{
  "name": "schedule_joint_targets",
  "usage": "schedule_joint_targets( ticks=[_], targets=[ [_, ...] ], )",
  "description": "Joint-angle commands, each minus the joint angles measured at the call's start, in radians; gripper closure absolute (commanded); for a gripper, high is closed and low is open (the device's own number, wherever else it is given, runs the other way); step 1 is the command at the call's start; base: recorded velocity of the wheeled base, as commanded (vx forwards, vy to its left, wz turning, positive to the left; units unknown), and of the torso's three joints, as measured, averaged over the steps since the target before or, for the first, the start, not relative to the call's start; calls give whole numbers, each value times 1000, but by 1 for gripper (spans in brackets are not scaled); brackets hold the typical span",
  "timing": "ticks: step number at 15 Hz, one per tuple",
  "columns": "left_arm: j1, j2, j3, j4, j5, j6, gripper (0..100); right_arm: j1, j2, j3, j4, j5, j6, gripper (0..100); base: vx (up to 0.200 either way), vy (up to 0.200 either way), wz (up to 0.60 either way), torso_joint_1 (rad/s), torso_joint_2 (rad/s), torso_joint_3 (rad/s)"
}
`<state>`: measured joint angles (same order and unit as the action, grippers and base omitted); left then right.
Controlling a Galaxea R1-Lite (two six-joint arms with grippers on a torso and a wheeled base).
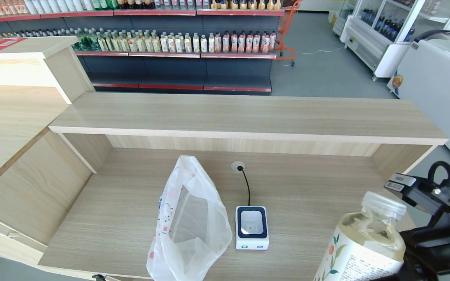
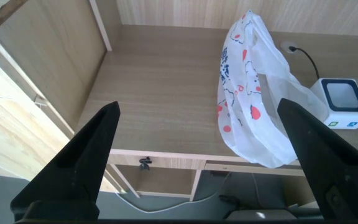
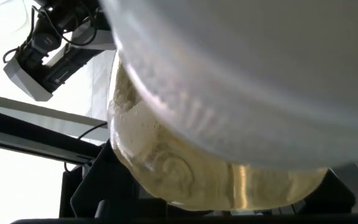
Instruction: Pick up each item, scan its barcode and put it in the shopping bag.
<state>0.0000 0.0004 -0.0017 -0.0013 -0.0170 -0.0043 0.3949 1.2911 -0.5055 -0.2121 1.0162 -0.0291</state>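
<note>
While L hand (image 2: pixel 198 104) hangs spread, R hand (image 1: pixel 414 249) prob. pinches bottle (image 1: pixel 365 238); bag (image 1: pixel 190 218) beside scanner (image 1: pixel 252 227).

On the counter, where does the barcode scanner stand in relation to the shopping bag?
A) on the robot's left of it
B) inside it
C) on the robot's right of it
C: the scanner stands just beside the shopping bag, on the robot's right.

The bag (image 1: pixel 193 234) is translucent white with red and blue spots, the scanner (image 1: pixel 252 244) white, navy-framed, the bottle (image 1: pixel 365 249) pale yellow, leaf-printed.
</note>
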Motion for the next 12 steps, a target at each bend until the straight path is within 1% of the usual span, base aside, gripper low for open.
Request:
schedule_joint_targets(
  ticks=[1, 3, 4, 5, 6, 7, 8, 9, 11, 12],
  targets=[
    [0, 0, 0, 0, 0, 0, 0, -1, 1, -1, -3, -2, -3, 100, 0, 0, 0, 0, 0, 0],
    [0, 0, 0, 0, 0, 0, 0, -7, 4, -4, -15, -50, -37, 100, 0, 0, 0, 0, 0, 0],
    [0, 0, 0, 0, 0, 0, 0, -25, 11, -1, -27, -100, -95, 100, 0, 0, 0, 0, 0, 0],
    [0, 0, 0, 0, 0, 0, 0, -90, 63, 4, -55, -194, -296, 100, 0, 0, 0, 0, 0, 0],
    [0, 0, 0, 0, 0, 0, 0, -131, 85, 4, -67, -205, -400, 100, 0, 0, 0, 0, 0, 0],
    [0, 0, 0, 0, 0, 0, 0, -176, 126, 15, -124, -208, -526, 100, 0, 0, 0, 0, 0, 0],
    [0, 0, 0, 0, 0, 0, 0, -174, 143, 32, -178, -209, -535, 100, 0, 0, 0, 0, 0, 0],
    [0, 0, 0, 0, 0, 0, 0, -165, 200, 45, -270, -209, -545, 100, 0, 0, 0, 0, 0, 0],
    [0, 0, 0, 0, 0, 0, 0, -154, 340, 30, -394, -208, -604, 100, 0, 0, 0, 0, 0, 0],
    [0, 0, 0, 0, 0, 0, 0, -154, 373, 24, -418, -203, -618, 100, 0, 0, 0, 0, 0, 0]
  ],
)
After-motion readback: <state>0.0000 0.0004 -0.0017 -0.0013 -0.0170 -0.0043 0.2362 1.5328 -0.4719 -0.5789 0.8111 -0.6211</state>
